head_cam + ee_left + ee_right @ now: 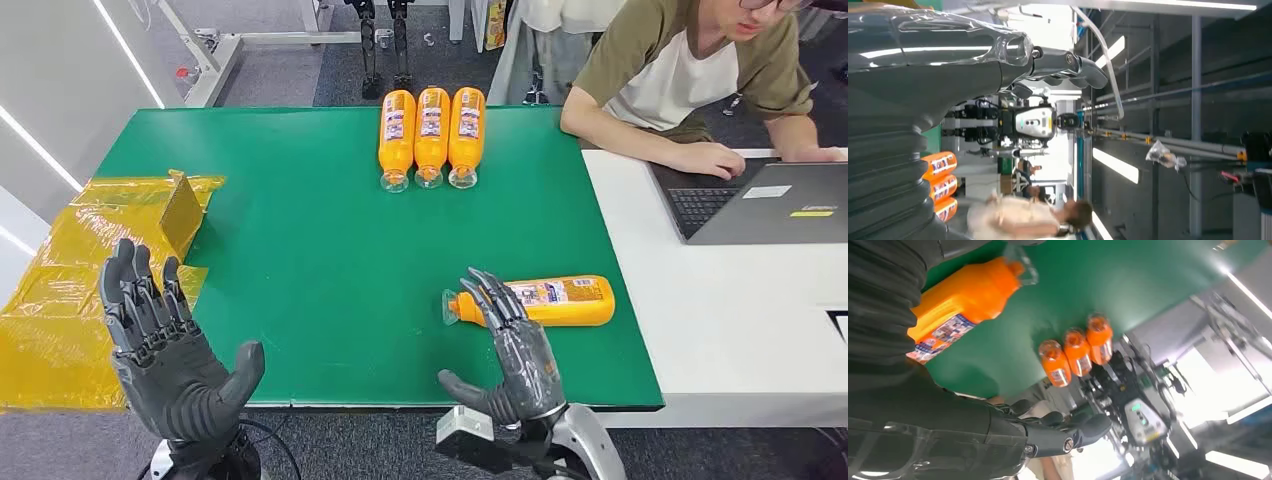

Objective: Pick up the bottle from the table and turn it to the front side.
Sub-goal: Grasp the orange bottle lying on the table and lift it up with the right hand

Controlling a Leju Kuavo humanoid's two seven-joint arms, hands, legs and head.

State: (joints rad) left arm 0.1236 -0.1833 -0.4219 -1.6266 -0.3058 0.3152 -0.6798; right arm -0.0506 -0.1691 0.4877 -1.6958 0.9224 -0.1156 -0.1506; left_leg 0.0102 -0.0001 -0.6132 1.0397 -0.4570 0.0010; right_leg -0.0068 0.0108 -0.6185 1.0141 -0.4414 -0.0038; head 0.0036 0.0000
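- Green matting covers the table; one orange bottle lies on its side near the front edge.
- Right hand reaches toward its neck, fingers spread, gripping nothing.
- Left hand hovers apart, open-palmed and empty.
- Pickup and turning remain undone.
- Three more bottles lie side by side at the back; one person works on a laptop.
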